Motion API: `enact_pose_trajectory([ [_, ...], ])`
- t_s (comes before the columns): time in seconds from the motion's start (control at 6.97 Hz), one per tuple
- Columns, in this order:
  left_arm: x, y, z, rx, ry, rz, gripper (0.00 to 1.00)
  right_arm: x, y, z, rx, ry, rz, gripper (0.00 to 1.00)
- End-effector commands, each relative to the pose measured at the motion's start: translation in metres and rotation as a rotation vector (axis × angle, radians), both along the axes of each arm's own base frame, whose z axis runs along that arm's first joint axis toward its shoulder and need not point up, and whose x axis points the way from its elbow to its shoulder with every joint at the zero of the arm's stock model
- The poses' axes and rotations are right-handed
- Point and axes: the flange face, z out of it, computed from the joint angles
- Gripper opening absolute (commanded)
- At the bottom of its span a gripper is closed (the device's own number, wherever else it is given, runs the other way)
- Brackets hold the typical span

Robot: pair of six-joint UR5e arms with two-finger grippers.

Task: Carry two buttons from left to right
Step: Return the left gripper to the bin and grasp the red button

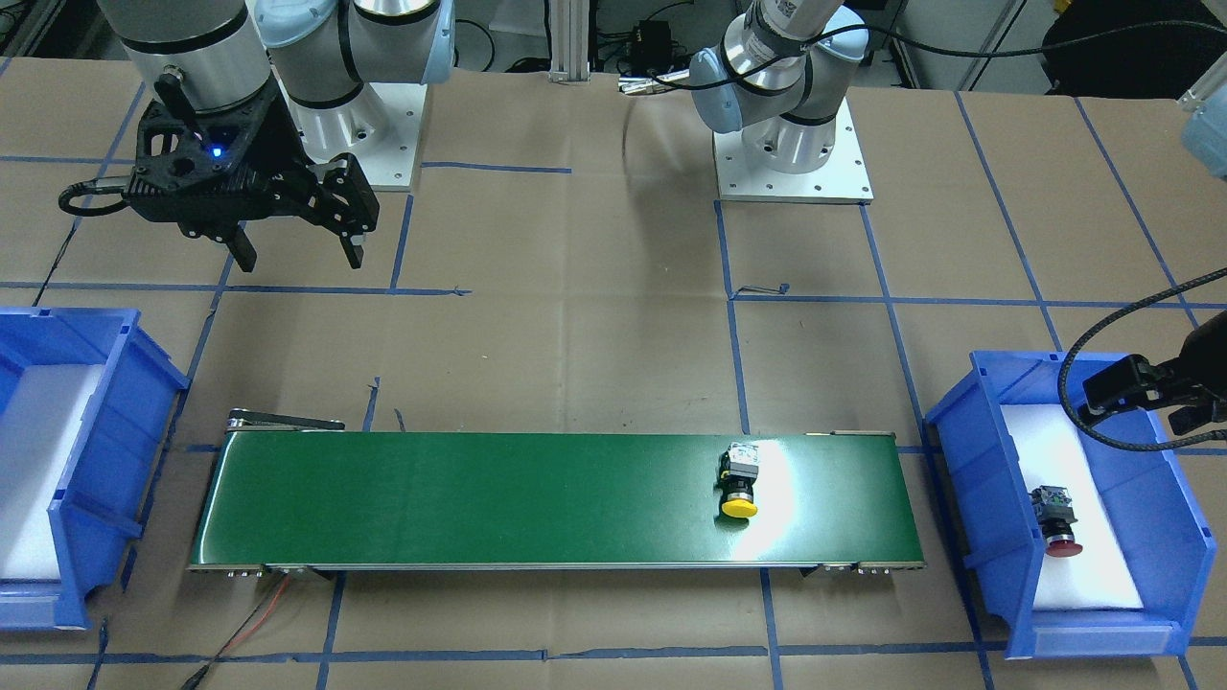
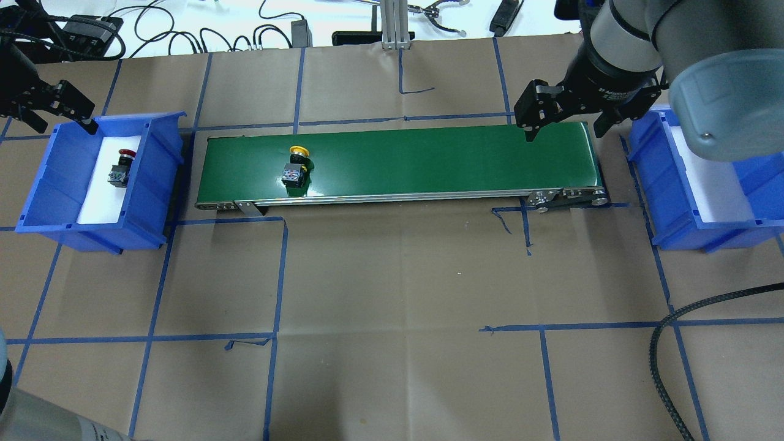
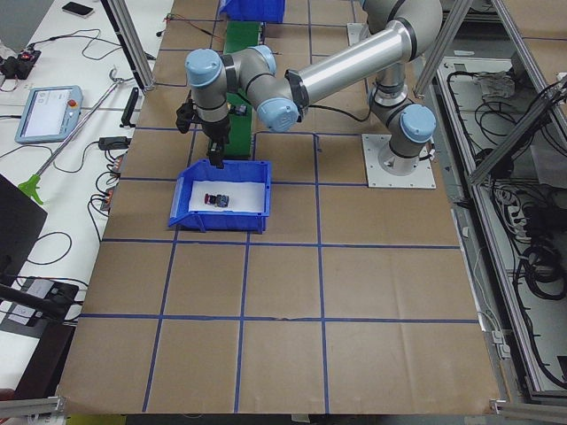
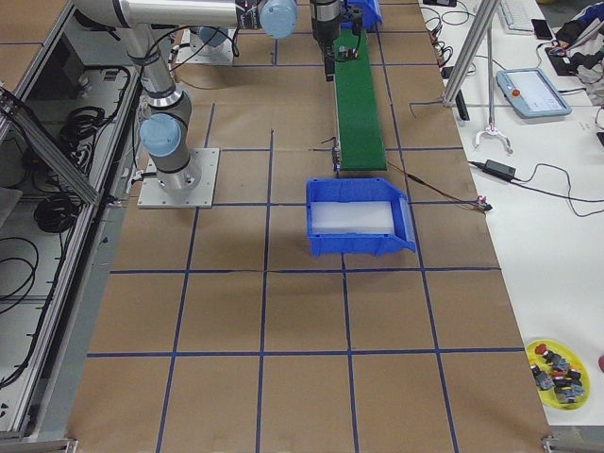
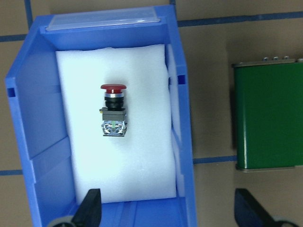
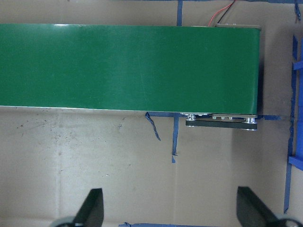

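The yellow button (image 1: 739,482) lies on its side on the green conveyor belt (image 1: 479,498), near the belt's left end; it also shows in the overhead view (image 2: 297,165). The red button (image 5: 113,111) lies on white foam in the left blue bin (image 5: 33,118) and shows in the overhead view (image 2: 120,166). My left gripper (image 5: 168,213) is open and empty, hovering above that bin's far edge (image 2: 61,125). My right gripper (image 1: 301,257) is open and empty, raised near the belt's right end (image 2: 563,131).
The right blue bin (image 2: 667,196) with white foam stands off the belt's right end and holds nothing visible. A black cable (image 2: 667,343) loops over the table at the near right. Blue tape lines cross the brown table. A yellow dish (image 4: 557,370) of spare buttons sits far off.
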Motion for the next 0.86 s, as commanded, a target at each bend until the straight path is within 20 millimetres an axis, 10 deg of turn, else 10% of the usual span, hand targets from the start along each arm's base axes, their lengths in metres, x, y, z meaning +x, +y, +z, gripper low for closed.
enact_pose_trajectory([
  [0.0,0.015,-0.013,-0.030,-0.015,-0.003,-0.001,1.00,0.000,0.000,0.001,-0.001,0.000,0.000,1.00],
  [0.72,0.025,-0.032,-0.128,-0.028,-0.002,0.000,1.00,0.000,-0.020,-0.034,0.057,0.001,-0.002,1.00],
])
